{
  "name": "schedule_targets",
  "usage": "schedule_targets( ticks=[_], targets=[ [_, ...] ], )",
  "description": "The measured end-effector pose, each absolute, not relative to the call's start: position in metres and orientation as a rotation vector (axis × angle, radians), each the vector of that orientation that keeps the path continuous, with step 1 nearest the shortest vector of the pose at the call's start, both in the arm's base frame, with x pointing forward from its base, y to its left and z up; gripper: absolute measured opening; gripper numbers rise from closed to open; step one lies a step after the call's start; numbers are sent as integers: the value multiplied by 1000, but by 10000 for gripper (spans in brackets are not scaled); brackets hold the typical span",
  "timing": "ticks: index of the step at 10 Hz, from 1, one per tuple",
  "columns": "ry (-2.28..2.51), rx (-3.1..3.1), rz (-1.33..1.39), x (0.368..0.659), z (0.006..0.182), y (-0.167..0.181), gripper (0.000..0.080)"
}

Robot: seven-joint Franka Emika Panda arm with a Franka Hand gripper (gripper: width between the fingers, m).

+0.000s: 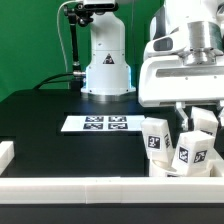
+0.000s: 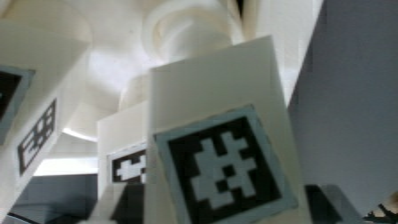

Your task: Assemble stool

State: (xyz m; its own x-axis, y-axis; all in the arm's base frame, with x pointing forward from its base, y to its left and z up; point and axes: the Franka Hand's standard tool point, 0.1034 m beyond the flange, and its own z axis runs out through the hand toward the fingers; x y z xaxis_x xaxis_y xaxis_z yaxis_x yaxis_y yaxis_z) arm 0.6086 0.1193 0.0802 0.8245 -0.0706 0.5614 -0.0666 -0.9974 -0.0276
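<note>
Stool legs [image 1: 175, 143] cluster lower right of exterior frame, against white rail [image 1: 100, 190], tags facing camera. Marker board [image 1: 96, 124] centre-left on counter [image 1: 50, 120]. Hand [image 1: 185, 112] above legs, partly closed; probably holding a leg.

Green backdrop [image 1: 30, 45] fills the rear wall. Black table [image 1: 50, 125] up front, white border rail [image 1: 90, 190] along its near edge.
</note>
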Motion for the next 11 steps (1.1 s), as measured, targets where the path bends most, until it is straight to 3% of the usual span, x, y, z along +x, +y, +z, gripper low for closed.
schedule_targets(
  ticks=[11],
  targets=[
    [125, -2985, -955, 604, 79, 117, 325]
  ],
)
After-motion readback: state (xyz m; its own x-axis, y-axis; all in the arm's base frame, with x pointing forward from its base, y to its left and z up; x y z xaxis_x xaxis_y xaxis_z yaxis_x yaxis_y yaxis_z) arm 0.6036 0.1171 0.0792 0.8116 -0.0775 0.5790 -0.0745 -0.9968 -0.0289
